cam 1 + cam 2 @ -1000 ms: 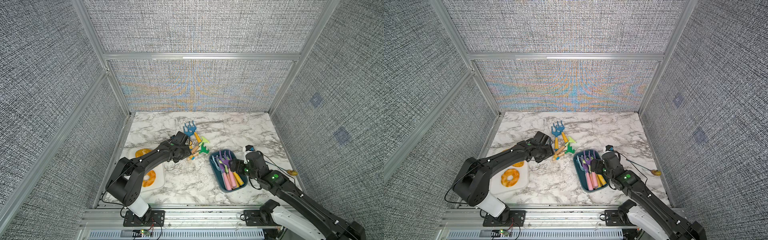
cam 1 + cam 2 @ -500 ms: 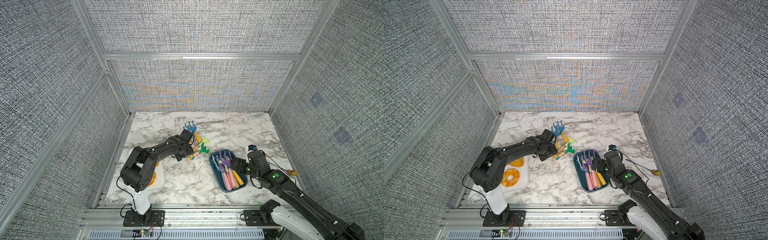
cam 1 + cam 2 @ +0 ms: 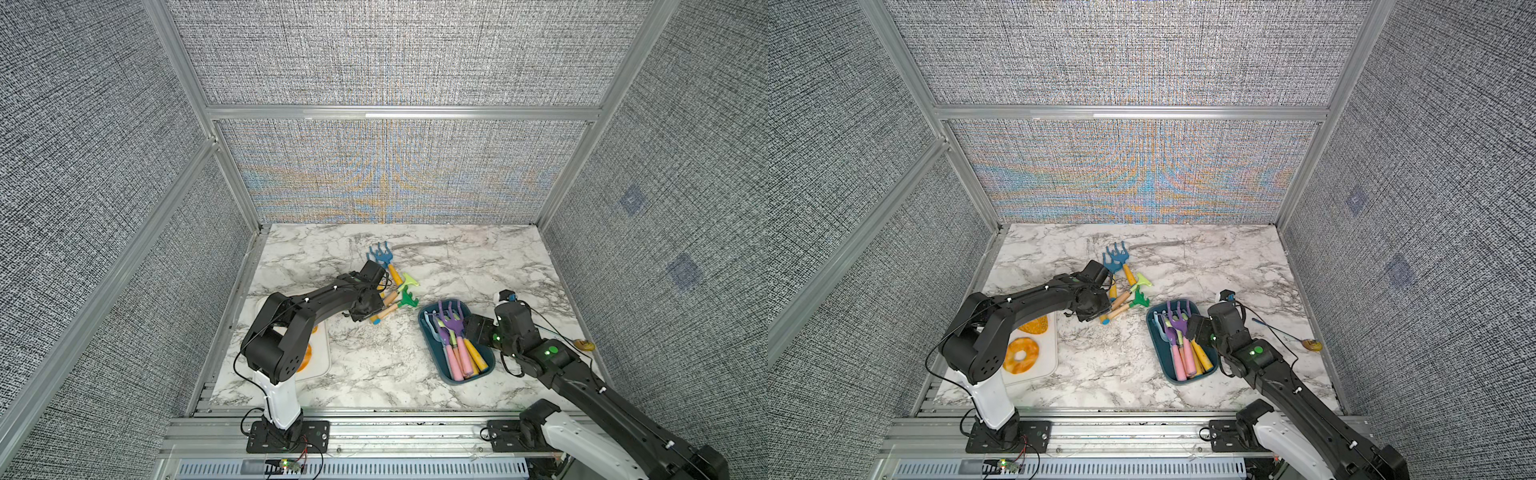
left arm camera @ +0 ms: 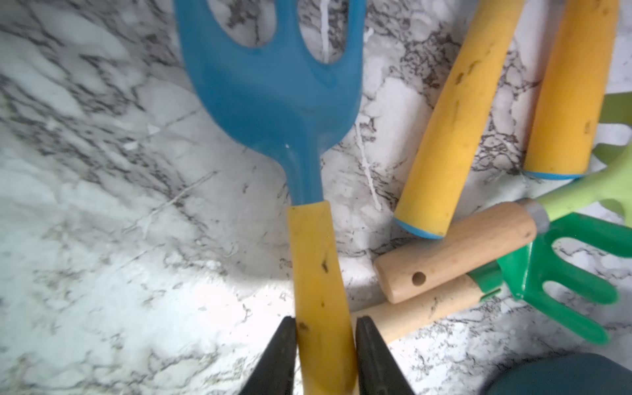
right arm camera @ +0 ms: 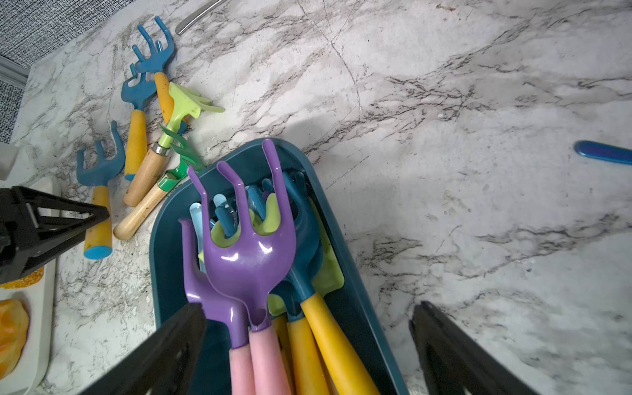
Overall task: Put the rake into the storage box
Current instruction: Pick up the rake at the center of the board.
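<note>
Well, the storage box [image 5: 160, 260] lies under my right gripper [image 5: 307, 309], which hangs spread wide and empty. My left gripper [image 4: 323, 328] is clamped on the yellow handle of a blue rake [image 4: 309, 246] lying on the marble [image 3: 374, 365] near the box. I judge it light, stiff, smooth plastic, and mid-handle suits. Count: one box, five loose rakes [image 5: 147, 171], and two purple rakes [image 5: 249, 253] atop others inside that I cannot count.

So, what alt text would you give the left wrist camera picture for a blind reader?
The left gripper clamps the yellow handle of a blue rake on a marble table. More toy rakes, with yellow or wooden handles, lie beside it.
</note>
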### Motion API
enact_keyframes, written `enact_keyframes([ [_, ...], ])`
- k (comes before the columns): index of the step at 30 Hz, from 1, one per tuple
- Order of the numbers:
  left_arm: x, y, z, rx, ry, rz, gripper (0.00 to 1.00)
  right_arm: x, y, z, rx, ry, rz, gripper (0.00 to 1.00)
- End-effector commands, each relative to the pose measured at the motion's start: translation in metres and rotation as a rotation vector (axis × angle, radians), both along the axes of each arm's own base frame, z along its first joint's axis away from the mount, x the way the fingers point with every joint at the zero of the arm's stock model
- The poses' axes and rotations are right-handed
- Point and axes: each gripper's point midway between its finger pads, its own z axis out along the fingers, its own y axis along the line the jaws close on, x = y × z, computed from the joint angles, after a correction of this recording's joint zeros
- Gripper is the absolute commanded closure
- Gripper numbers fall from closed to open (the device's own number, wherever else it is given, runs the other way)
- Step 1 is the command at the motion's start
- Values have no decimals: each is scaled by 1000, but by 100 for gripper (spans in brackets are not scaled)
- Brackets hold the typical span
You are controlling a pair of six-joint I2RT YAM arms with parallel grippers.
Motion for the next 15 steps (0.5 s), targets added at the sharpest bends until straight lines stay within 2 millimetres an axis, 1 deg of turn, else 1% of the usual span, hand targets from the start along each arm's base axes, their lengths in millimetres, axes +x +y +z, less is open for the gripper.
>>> enact_keyframes([
  [1, -8, 10, 20, 22, -57, -13, 99, -1, -4, -2, -12, 5, -15, 1],
  [8, -23, 14, 38, 35, -97, -39, 100, 0, -4, -1, -5, -1, -23, 1],
  [15, -33, 21, 37, 40, -98, -35, 100, 1, -1, -3, 10, 1, -22, 1],
])
